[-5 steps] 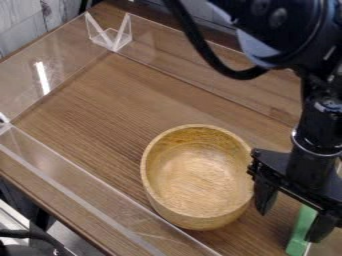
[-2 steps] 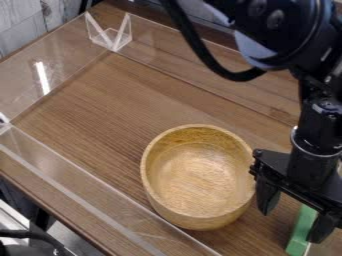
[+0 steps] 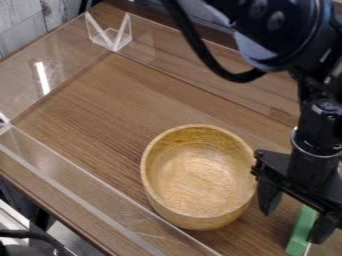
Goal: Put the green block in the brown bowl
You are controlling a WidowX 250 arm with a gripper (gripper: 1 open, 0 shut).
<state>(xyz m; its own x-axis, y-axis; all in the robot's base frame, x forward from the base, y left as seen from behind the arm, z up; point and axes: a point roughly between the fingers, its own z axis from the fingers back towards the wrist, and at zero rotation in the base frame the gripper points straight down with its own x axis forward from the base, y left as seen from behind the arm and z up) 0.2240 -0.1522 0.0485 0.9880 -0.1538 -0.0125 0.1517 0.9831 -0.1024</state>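
The brown bowl (image 3: 199, 175) is a round tan wooden bowl with thick walls, standing empty on the wooden table near the front. Just right of it, at the lower right, the green block (image 3: 306, 228) stands roughly upright between the black fingers of my gripper (image 3: 297, 206). The jaws stand wide on either side of the block, and whether the pads touch it is unclear from this angle. The black arm comes down from the upper right and hides the block's upper part.
A clear acrylic wall (image 3: 54, 170) runs along the left and front edges of the table (image 3: 120, 105). A small clear plastic stand (image 3: 110, 32) sits at the back left. The arm's cables arc across the top.
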